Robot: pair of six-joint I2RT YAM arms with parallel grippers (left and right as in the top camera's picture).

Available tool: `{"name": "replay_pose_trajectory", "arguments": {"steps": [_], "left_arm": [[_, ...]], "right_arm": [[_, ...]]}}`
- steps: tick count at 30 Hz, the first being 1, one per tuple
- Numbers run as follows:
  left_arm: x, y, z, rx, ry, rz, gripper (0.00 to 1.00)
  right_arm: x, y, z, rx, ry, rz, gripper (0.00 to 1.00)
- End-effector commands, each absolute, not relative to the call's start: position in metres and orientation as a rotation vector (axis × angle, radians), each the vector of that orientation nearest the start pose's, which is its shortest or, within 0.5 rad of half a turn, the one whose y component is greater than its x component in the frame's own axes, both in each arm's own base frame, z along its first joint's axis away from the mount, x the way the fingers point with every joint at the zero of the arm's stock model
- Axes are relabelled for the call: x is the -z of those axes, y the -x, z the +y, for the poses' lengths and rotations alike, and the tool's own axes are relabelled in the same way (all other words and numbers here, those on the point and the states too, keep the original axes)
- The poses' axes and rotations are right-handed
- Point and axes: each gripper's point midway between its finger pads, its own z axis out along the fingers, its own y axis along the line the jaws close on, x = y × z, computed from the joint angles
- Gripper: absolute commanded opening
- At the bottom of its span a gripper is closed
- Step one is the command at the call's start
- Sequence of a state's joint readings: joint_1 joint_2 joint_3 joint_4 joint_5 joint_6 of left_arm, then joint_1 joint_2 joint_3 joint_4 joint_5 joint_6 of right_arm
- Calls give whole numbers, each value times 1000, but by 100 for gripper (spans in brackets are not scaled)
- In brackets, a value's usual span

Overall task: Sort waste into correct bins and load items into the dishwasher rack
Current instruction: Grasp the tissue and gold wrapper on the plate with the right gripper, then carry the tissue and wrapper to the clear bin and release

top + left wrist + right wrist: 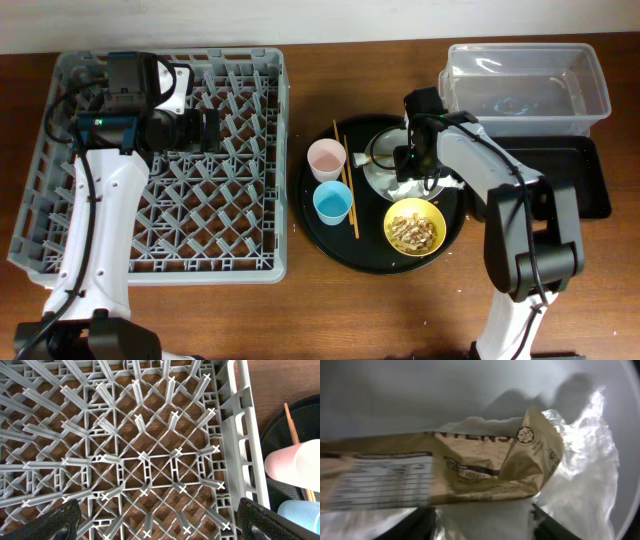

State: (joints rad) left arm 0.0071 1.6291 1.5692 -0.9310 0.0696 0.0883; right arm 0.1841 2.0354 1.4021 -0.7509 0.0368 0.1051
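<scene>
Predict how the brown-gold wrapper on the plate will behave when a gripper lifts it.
The wrapper is creased and folded over, so it will probably bend limply. It looks thin and likely light. Its smooth face may slip, and since it lies against the crumpled clear plastic, that could come up with it.

Grey rack (232, 205), pink cup (326, 158), blue cup (332, 201), yellow bowl (415, 227).

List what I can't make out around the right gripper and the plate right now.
Right gripper: fingertips cut off by the bottom edge in the right wrist view, covered by its own wrist overhead; whether it grips the wrapper cannot be told.
White plate: mostly under the right arm overhead.
Wrapper print: left end blurred, right wrist view.
Chopsticks: largely behind the pink cup, left wrist view.
</scene>
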Motion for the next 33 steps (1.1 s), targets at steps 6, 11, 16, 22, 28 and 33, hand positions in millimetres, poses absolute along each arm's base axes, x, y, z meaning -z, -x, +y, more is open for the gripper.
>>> {"name": "replay_pose_trajectory", "arguments": {"steps": [6, 11, 16, 22, 28, 33], "left_arm": [[-224, -423, -6, 40, -111, 2537, 100], [-226, -426, -6, 39, -112, 2522, 100], [-226, -426, -6, 39, -111, 2522, 100], [-226, -426, -6, 39, -112, 2521, 100], [-226, -427, -6, 37, -111, 2518, 100], [-226, -426, -6, 39, -111, 2521, 100]], "right_arm": [[-144, -414, 82, -67, 124, 2863, 4], [-258, -495, -39, 354, -375, 2362, 4], [-201, -567, -109, 283, -522, 2250, 4], [-197, -566, -78, 77, -433, 2340, 98], [-209, -470, 63, -463, -322, 2674, 63], [-133, -445, 85, -234, -815, 2731, 64]]}}
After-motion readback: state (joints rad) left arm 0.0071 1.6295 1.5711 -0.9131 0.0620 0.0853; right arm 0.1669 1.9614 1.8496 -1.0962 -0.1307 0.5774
